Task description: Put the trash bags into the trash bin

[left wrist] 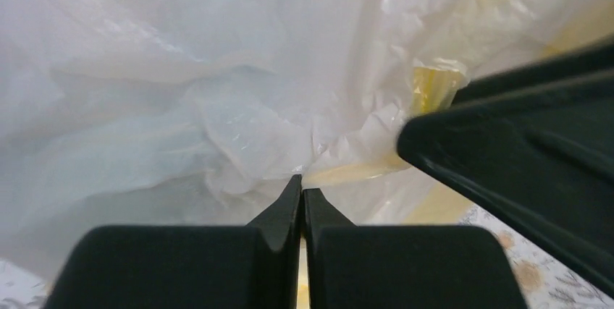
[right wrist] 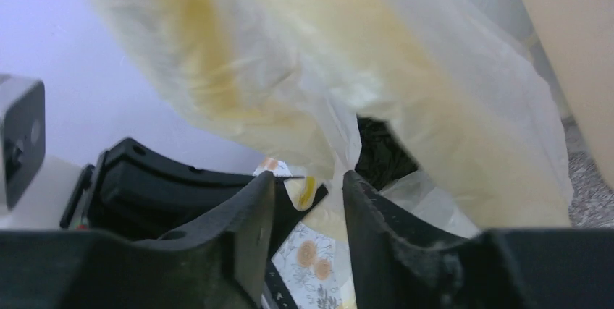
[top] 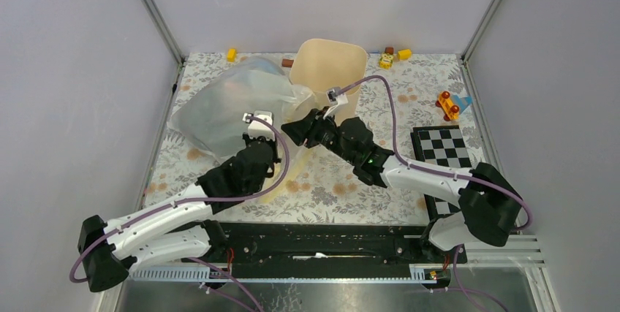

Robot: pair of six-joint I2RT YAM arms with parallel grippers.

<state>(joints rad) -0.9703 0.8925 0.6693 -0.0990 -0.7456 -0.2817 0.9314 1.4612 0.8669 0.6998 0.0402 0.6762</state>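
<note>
The cream-beige trash bin point(top: 329, 63) stands upright at the back middle; its wall also shows in the right wrist view point(right wrist: 572, 48). No black trash bag shows in any view. A translucent whitish-yellow bulging bag point(top: 227, 104) lies left of the bin and fills the left wrist view point(left wrist: 181, 92). My left gripper point(top: 272, 135) is at the bag's near right side; its jaws point(left wrist: 302, 192) are shut with yellowish film between them. My right gripper point(top: 291, 131) is open, and a twisted strand of the bag's film point(right wrist: 289, 56) hangs between its fingers point(right wrist: 309, 179). A dark patch behind the film cannot be identified.
A black-and-white checkerboard point(top: 442, 147) lies at the right. A red and orange toy point(top: 448, 105) sits behind it. Small yellow and brown blocks point(top: 395, 55) lie along the back edge, one at the back left point(top: 232, 54). The floral tablecloth point(top: 343, 180) covers the table.
</note>
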